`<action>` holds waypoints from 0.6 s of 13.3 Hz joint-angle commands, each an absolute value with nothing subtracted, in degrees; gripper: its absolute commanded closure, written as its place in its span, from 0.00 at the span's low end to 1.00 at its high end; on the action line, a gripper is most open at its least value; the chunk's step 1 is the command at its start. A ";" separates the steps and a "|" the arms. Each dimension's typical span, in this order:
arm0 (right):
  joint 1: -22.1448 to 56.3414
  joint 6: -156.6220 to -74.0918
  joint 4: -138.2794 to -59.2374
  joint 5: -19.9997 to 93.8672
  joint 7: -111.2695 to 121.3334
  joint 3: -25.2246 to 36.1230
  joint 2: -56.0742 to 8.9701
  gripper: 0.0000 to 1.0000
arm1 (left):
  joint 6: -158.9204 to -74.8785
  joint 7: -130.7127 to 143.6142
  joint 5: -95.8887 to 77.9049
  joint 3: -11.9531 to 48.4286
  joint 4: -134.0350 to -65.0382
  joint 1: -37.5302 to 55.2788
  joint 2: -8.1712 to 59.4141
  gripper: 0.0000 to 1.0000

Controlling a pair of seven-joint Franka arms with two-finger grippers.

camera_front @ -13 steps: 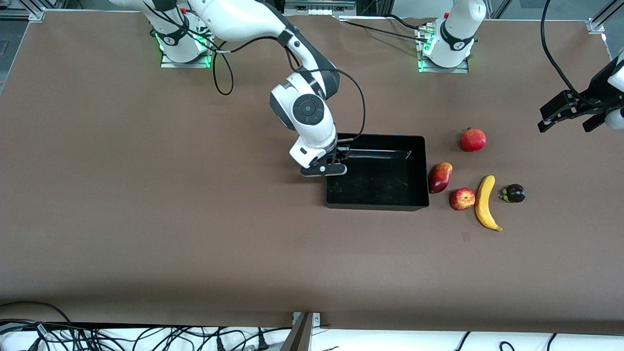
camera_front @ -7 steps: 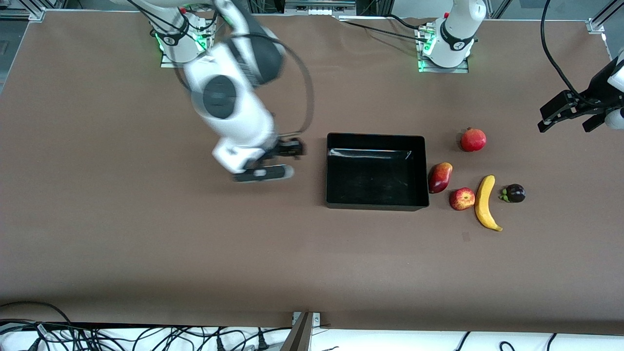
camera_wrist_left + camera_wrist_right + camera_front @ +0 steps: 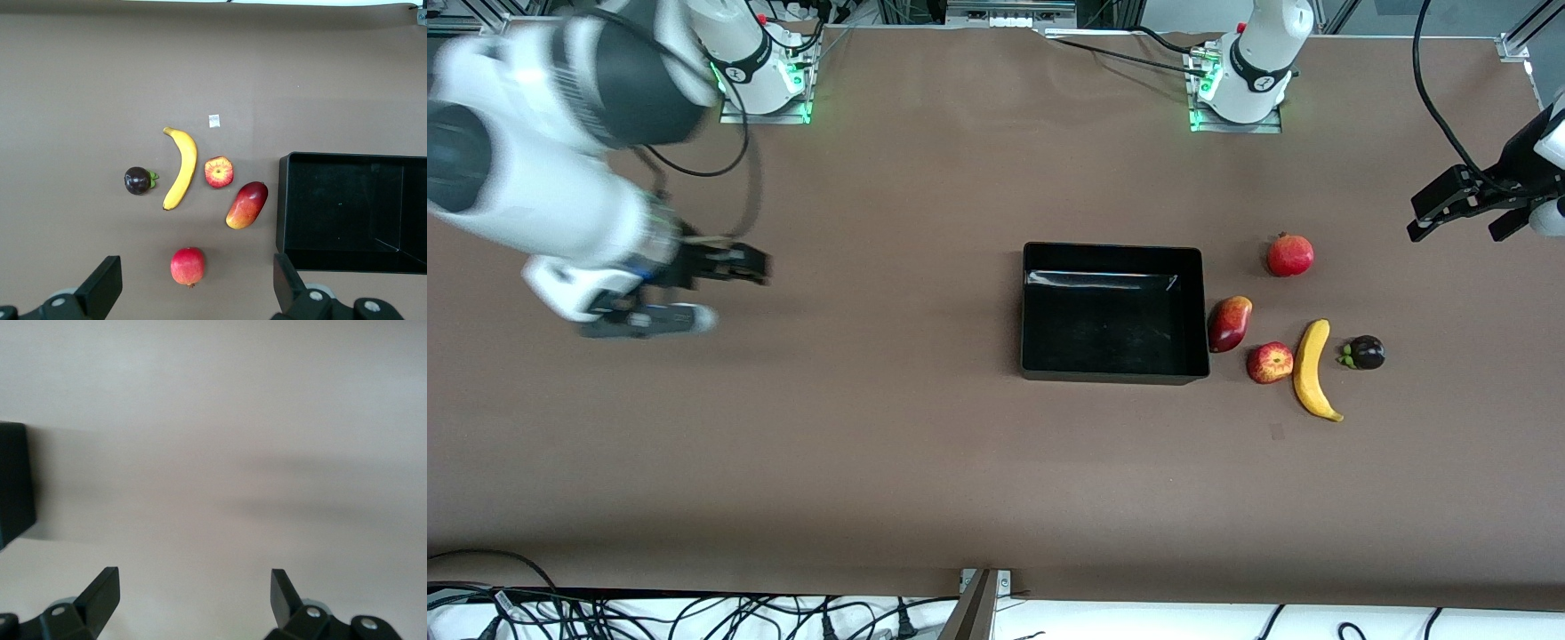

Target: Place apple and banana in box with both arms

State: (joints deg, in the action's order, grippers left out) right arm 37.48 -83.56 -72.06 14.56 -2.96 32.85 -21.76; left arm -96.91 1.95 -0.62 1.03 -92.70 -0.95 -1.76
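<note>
The apple (image 3: 1270, 363) is a small round fruit, red with yellow-orange patches and a pale dimple on top, lying on the brown bench (image 3: 925, 444) toward the left arm's end. Just beside it, on the side away from the box (image 3: 1112, 373), lies the banana (image 3: 1311, 370), long, curved and all yellow with a darker tip at the end nearer the front camera; whether the two touch cannot be told. The box is a shallow rectangular black bin with glossy walls, and nothing lies in it. A red-yellow mango (image 3: 1229, 323) rests against or just beside the box wall, slightly farther from the front camera than the apple. A plain red pomegranate (image 3: 1289, 255) sits farther still from the camera, and a dark purple mangosteen (image 3: 1364, 353) with a green stalk cap lies beside the banana, toward the left arm's end. In the left wrist view a tiny white scrap (image 3: 214, 121) lies on the bench near the apple. The left end effector (image 3: 1463, 213) hangs in the air over the bench edge at the left arm's end, its fingers spread wide and holding nothing. The right end effector (image 3: 685, 293) is over bare bench near the right arm's end, well apart from the box, fingers wide and empty.
</note>
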 commanded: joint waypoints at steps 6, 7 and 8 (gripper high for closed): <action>27.82 -80.15 -85.24 2.67 7.91 29.85 -5.72 0.00 | -96.33 1.58 -2.11 0.79 -92.64 -0.88 -1.85 0.00; 22.03 -80.85 -86.38 1.33 7.74 23.36 -5.02 0.00 | -96.33 1.58 -2.11 0.79 -92.64 -0.88 -1.85 0.00; 17.36 -82.16 -87.96 1.32 7.21 18.51 -4.31 0.00 | -96.33 1.58 -2.11 0.79 -92.64 -0.88 -1.85 0.00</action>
